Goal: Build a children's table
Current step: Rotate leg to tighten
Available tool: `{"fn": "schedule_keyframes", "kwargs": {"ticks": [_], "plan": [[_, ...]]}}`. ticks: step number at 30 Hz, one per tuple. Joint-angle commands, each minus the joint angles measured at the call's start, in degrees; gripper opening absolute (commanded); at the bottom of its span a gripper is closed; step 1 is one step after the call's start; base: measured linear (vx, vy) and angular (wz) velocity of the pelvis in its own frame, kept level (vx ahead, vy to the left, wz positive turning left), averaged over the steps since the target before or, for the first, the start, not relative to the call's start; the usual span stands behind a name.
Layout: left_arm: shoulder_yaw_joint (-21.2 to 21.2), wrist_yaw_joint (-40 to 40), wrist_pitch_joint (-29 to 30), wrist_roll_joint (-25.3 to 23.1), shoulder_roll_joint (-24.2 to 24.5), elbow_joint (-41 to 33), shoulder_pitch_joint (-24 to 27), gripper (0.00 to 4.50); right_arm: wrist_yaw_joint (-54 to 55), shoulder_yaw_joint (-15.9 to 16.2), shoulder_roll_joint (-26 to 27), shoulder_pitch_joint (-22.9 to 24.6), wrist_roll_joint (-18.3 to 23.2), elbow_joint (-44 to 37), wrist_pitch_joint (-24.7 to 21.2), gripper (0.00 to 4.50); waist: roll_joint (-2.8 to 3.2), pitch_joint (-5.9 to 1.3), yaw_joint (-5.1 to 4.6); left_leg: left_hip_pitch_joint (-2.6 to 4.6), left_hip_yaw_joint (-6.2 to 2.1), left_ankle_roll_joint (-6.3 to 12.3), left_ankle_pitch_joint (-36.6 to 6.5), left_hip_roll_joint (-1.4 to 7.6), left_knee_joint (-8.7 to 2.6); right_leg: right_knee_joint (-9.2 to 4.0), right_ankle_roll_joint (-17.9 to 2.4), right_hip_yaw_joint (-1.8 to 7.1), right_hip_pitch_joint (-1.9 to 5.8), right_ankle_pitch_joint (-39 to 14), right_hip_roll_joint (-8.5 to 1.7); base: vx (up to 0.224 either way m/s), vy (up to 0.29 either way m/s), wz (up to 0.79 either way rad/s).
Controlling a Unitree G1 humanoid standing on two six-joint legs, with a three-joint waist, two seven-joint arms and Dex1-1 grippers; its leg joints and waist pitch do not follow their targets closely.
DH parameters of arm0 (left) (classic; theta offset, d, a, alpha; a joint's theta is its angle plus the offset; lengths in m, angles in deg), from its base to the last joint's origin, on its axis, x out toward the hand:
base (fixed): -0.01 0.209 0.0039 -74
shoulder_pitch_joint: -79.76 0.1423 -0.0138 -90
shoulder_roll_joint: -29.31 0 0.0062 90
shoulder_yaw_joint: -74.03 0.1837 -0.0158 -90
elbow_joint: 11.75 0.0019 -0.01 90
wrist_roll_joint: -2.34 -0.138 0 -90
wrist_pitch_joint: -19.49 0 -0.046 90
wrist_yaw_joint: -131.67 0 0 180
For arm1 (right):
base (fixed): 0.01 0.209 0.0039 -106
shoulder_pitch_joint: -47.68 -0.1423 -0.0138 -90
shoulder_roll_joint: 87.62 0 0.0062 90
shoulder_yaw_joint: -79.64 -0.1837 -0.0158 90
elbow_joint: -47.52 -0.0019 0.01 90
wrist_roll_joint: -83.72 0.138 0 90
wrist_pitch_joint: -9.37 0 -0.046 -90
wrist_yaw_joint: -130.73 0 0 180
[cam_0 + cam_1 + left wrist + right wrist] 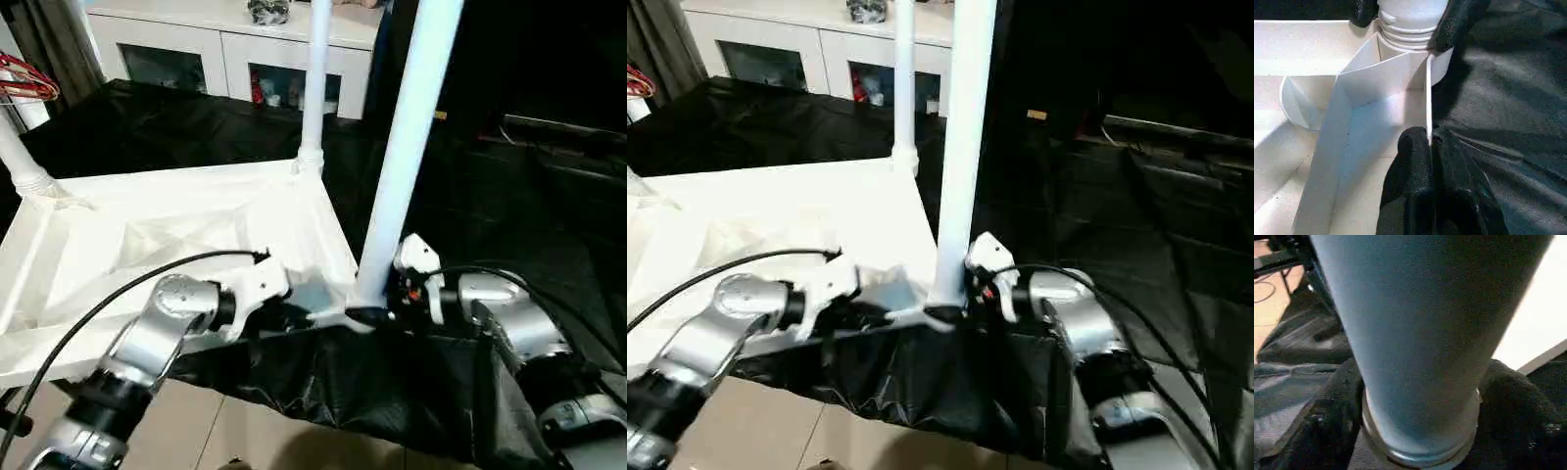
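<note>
Left eye view: I see the tabletop [147, 235] lying underside up on a black sheet [490, 215], ribs showing. Three legs stand in its corner sockets: the near leg [407, 147] at the near right corner, a far leg [314, 78] at the far right corner, a third leg [18, 157] at the far left corner. My left gripper [294, 315] rests at the near edge; my right gripper [377, 299] sits at the near leg's base. A white cabinet [196, 49] stands behind.

Right eye view: same layout.

Left wrist view: left fingers [1415, 166] are clenched, pinching the tabletop's thin side wall just beside the socket.

Right wrist view: right fingers [1518, 401] are spread around the near leg's base, one each side
</note>
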Motion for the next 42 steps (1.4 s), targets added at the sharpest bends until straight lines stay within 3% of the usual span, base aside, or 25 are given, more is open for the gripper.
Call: {"fn": "schedule_keyframes", "kwargs": {"ticks": [1, 6, 11, 16, 17, 18, 20, 21, 23, 28, 31, 34, 36, 42], "plan": [[-0.1, 1.3, -1.1, 3.2, -0.5, -3.9, -0.5, 0.00, -1.3, 1.4, -1.0, 0.9, 0.4, -1.8, -0.6, 3.24, -0.25, -4.19, 0.05, 0.72, -1.44, 3.67, -9.6, 4.00, -3.68, -4.48, -9.0, 4.36, 2.86, -16.2, -6.28, 0.000, 0.000, 0.00], [-0.3, 1.4, -0.7, 3.2, -0.6, -4.3, -0.4, 0.00, -2.1, 1.7, -0.3, 2.0, 0.7, -3.7, -1.9, 2.83, -0.24, -4.15, 0.04, 0.77, -1.43, 3.63, -9.6, 3.99, -3.70, -4.56, -8.7, 4.37, 2.76, -16.7, -6.26, 0.000, 0.000, 0.00], [-0.9, -2.0, -0.8, 2.2, -2.4, -2.4, -1.5, 0.00, 0.3, 1.9, 1.9, 3.9, 1.2, -5.4, -3.7, 2.72, -0.35, -4.11, 0.05, 0.87, -1.49, 3.21, -10.1, 3.99, -3.77, -4.71, -8.2, 4.37, 2.71, -18.0, -6.31, 0.000, 0.000, 0.00], [-1.4, -7.6, -0.3, 0.1, -5.0, 0.9, -3.7, 0.00, 10.8, 0.2, 6.5, 3.8, -0.5, -2.8, -4.0, 2.72, -0.46, -3.98, -0.42, 0.95, -1.63, 1.92, -11.2, 3.86, -3.92, -5.17, -7.0, 4.29, 2.58, -21.1, -6.42, 0.000, 0.000, 0.00], [-1.4, -10.1, 0.5, -0.8, -6.6, 2.4, -5.1, 0.00, 19.6, -1.4, 9.8, 2.8, -2.4, 0.5, -3.6, 2.72, -0.42, -3.96, -0.49, 1.12, -1.59, 1.69, -11.6, 3.82, -3.89, -5.31, -6.9, 4.31, 2.45, -21.7, -6.48, 0.000, 0.000, 0.00], [-1.5, -10.8, 0.7, -1.1, -7.0, 2.8, -5.5, 0.00, 21.3, -1.8, 10.6, 2.6, -2.5, 1.2, -3.7, 2.72, -0.38, -3.83, -0.63, 1.18, -1.60, 1.33, -11.9, 3.80, -3.94, -5.35, -6.9, 4.33, 2.24, -22.3, -6.46, 0.000, 0.000, 0.00], [-1.9, -15.7, 2.3, -2.5, -9.7, 5.2, -7.9, 0.00, 31.4, -4.7, 15.0, 1.3, -2.8, 4.4, -4.5, 2.71, -0.32, -3.83, -0.91, 1.05, -1.80, 0.52, -12.3, 3.72, -4.01, -5.54, -6.4, 4.18, 2.48, -24.0, -6.62, 0.000, 0.000, 0.00], [-1.9, -16.1, 2.4, -2.6, -9.9, 5.4, -8.0, 0.00, 32.0, -4.9, 15.3, 1.2, -2.8, 4.6, -4.6, 2.71, -0.31, -3.90, -0.94, 1.46, -1.81, -0.01, -13.1, 3.76, -3.97, -5.69, -6.2, 4.21, 2.23, -24.6, -6.67, 0.000, 0.000, 0.00], [-2.4, -19.2, 3.2, -3.5, -11.8, 6.9, -9.5, 0.00, 37.4, -6.7, 18.0, 0.2, -2.4, 6.0, -5.5, 2.70, -0.31, -3.95, -0.89, 1.32, -1.75, 0.31, -12.3, 3.81, -4.03, -5.53, -6.4, 4.41, 2.32, -22.7, -6.69, 0.000, 0.000, 0.00], [-3.1, -24.3, 4.1, -4.2, -15.3, 8.1, -11.3, 0.00, 37.5, -6.4, 21.3, -0.1, -1.9, 5.8, -2.9, 2.70, -0.15, -4.46, -0.21, 1.31, -1.40, 1.28, -9.0, 3.99, -3.85, -4.33, -8.9, 4.77, 2.47, -13.0, -6.65, 0.000, 0.000, 0.00], [-2.8, -24.0, 4.1, -4.2, -15.4, 7.5, -11.0, 0.00, 37.8, -7.1, 21.5, -0.3, -1.8, 6.0, -2.7, 3.40, -0.16, -4.45, -0.21, 0.86, -1.46, 2.05, -8.0, 3.99, -3.89, -4.16, -9.1, 4.67, 2.82, -11.8, -6.66, 0.000, 0.000, 0.00], [-2.6, -23.0, 3.6, -4.0, -15.1, 6.5, -10.3, 0.00, 37.4, -7.8, 20.9, -0.5, -1.2, 5.8, -2.8, 3.45, -0.33, -4.23, -0.32, 0.86, -1.53, 1.90, -9.4, 3.95, -4.00, -4.56, -8.4, 4.58, 2.80, -14.8, -6.76, 0.000, 0.000, 0.00], [-2.6, -21.8, 3.5, -3.8, -14.1, 5.4, -9.4, 0.00, 36.5, -8.0, 19.2, -0.9, -1.3, 5.5, -2.4, 3.86, -0.36, -4.19, -0.39, 0.89, -1.56, 1.65, -9.8, 3.99, -4.03, -4.62, -8.0, 4.59, 2.74, -15.9, -6.68, 0.000, 0.000, 0.00], [-2.5, -17.2, 2.6, -2.5, -11.3, 2.4, -7.2, 0.00, 29.5, -8.8, 13.7, -2.0, -0.7, 3.9, -1.8, 4.30, -0.36, -4.49, -0.22, 0.61, -1.49, 2.80, -7.4, 3.95, -3.76, -4.02, -8.9, 4.61, 3.16, -11.5, -6.69, 0.000, 0.000, 0.00]]}}
